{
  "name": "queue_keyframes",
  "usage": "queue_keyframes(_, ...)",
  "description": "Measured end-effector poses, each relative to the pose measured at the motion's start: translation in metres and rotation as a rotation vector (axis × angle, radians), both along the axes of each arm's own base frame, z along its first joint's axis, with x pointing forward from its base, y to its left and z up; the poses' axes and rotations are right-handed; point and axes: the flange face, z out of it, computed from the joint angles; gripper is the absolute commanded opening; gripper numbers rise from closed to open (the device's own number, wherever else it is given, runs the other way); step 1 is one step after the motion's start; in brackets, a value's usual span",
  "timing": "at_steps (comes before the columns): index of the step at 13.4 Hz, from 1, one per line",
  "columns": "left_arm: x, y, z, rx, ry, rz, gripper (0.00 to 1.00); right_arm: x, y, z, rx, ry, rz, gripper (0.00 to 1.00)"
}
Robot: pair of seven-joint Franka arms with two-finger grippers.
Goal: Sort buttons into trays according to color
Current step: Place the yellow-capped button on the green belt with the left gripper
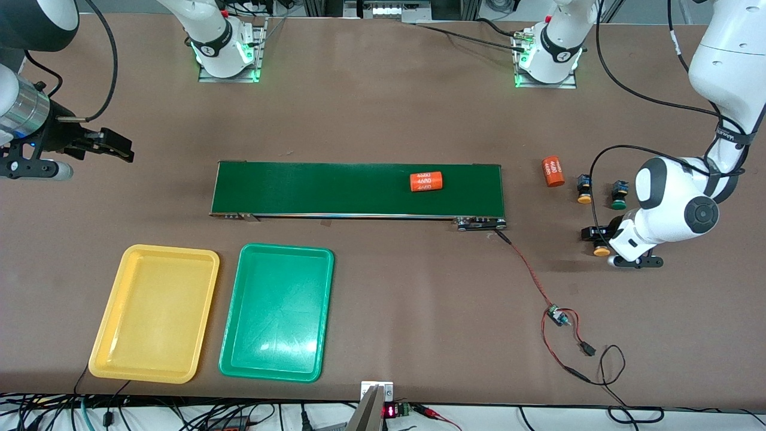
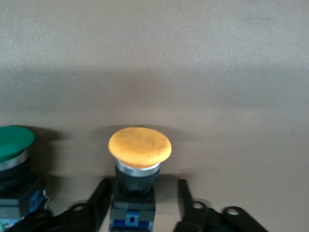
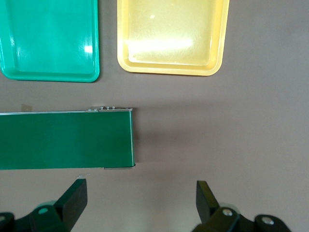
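Orange-yellow button is lying at the left arm's end of the table, near the edge by the front camera, body between the left gripper's fingers, cap pointing outward. Jaws are standing narrowed around it, one finger apparently not touching. Right gripper is waiting wide open over the conveyor belt's end, holding nothing. Yellow tray is sitting well apart.

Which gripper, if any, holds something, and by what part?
The left gripper straddles an orange-yellow button's black-and-blue body; contact cannot be told. The right gripper holds nothing.
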Motion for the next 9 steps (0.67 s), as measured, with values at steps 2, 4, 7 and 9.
queue_keyframes(2,0.002,0.0,0.007,0.003,-0.003,-0.009,0.12,0.0,0.0,0.0,0.0,0.0,0.0,1.0)
queue_keyframes(4,0.004,-0.006,0.022,0.008,-0.001,-0.025,0.12,0.0,0.0,0.0,0.0,0.0,0.0,1.0)
queue_keyframes(7,0.005,-0.044,0.058,0.002,0.068,-0.094,0.07,0.0,0.001,0.0,0.0,0.0,0.001,1.0)
queue_keyframes(9,0.002,-0.094,0.078,-0.02,0.109,-0.178,0.07,0.0,0.001,0.0,0.0,0.0,0.002,1.0)
